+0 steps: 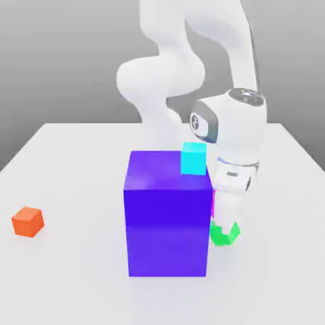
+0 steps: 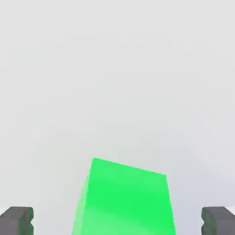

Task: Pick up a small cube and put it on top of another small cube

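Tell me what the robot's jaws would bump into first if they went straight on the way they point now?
Probably the green cube, which sits between the open jaws, though how far down is hard to tell.

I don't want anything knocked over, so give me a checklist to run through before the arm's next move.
1. Gripper open: ok, its jaws stand wide apart.
2. Bright green cube free of the jaws: ok, gaps show on both sides of it.
3. Magenta cube on top of the green one: cannot tell, it is mostly hidden.
4. Room between gripper and big blue-purple block: cannot tell, the two overlap in the exterior view.
5. Small cyan cube on the block's top: ok.
6. Small orange cube away from the arm: ok.
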`<move>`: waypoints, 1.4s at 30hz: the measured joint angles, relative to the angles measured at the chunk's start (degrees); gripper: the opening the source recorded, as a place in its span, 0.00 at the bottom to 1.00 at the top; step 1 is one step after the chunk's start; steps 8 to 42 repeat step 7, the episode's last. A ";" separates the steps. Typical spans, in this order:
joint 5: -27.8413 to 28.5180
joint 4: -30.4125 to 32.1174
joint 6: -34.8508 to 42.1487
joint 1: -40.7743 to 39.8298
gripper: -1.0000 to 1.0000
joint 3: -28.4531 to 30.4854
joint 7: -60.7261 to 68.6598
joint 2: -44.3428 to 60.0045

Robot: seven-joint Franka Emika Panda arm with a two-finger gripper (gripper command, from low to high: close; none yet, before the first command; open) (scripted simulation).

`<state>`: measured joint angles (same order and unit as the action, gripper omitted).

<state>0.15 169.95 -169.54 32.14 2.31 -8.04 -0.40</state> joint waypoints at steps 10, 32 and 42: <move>1.09 0.64 12.44 -0.68 1.00 -0.23 -0.73 -13.11; 1.09 0.64 12.44 -0.68 1.00 -0.23 -0.73 -13.11; 1.09 0.64 12.44 -0.68 1.00 -0.23 -0.73 -13.11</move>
